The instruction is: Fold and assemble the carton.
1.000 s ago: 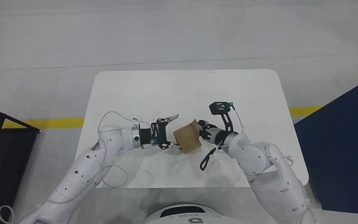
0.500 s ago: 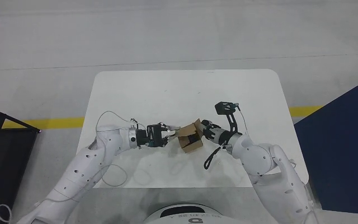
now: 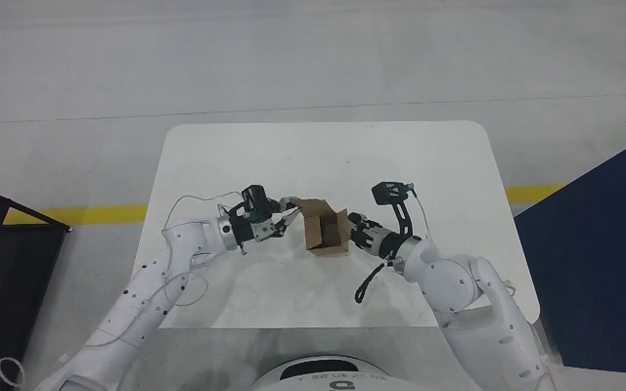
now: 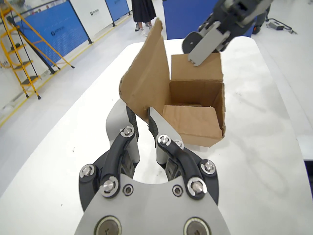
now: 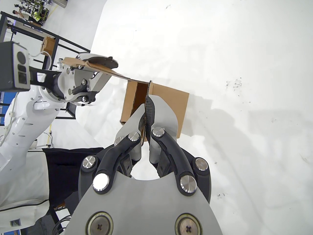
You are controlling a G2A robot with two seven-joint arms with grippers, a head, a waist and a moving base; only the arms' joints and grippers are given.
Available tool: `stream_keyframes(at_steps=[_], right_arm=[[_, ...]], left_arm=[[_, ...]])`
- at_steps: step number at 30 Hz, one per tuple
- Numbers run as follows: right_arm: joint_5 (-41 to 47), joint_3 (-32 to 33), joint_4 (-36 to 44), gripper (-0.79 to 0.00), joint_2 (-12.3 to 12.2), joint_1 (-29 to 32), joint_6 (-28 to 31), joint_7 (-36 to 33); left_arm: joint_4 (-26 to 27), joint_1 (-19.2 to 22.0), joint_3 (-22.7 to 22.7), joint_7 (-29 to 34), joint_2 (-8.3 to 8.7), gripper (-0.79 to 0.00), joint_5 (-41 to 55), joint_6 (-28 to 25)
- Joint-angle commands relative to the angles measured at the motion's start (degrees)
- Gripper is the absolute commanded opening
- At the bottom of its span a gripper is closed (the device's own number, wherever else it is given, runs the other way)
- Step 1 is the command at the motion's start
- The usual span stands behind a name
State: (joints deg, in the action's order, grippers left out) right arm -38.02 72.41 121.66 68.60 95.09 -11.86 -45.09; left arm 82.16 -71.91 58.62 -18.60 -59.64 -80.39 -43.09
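Carton (image 3: 324,233) turned upright, boxy brown cardboard, pinched by right hand (image 5: 146,106)

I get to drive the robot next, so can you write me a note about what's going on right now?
Left gripper: opening at the tall flap of the carton.
Right gripper: shut on the carton's opposite edge.
Place: carton sits on the white table, between both arms.
Done: body opened square, one flap looks folded inside.
Left: fold the standing flaps down and close it.
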Motion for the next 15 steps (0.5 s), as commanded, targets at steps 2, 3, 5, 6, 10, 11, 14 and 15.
stream_keyframes(at_steps=[2,3,5,6,10,11,14,15], right_arm=[[0.65,0.01,0.13,-0.785,-0.06,0.70,0.53,0.96],[0.78,0.05,0.16,-0.785,-0.08,0.94,0.71,1.35],[1.29,0.13,0.12,-0.785,-0.13,1.51,1.01,1.98],[1.54,0.17,0.07,-0.785,-0.16,1.78,1.18,2.22],[2.54,0.41,-0.29,-0.785,-0.27,2.66,1.83,3.10],[2.81,0.48,-0.42,-0.785,-0.29,2.84,1.94,3.36],[3.62,0.74,-0.70,-0.785,-0.36,3.32,2.36,4.11],[3.85,0.85,-0.75,-0.785,-0.39,3.48,2.51,4.38]], left_arm=[[-1.52,0.53,-0.52,7.62,-0.81,-0.385,13.50,-0.59],[-1.71,0.74,-0.68,9.74,-1.06,-0.240,17.45,-0.34],[-1.68,1.33,-0.82,14.24,-1.41,-0.068,23.88,0.56],[-1.44,1.58,-0.87,16.41,-1.52,-0.049,26.19,0.97],[-0.67,2.05,-1.19,24.22,-1.76,0.000,33.82,2.30],[-0.37,2.17,-1.29,26.13,-1.81,0.000,35.55,2.81],[0.51,2.42,-1.47,30.85,-1.89,0.000,38.05,5.28],[0.82,2.47,-1.47,31.92,-1.91,0.000,38.48,6.15]])
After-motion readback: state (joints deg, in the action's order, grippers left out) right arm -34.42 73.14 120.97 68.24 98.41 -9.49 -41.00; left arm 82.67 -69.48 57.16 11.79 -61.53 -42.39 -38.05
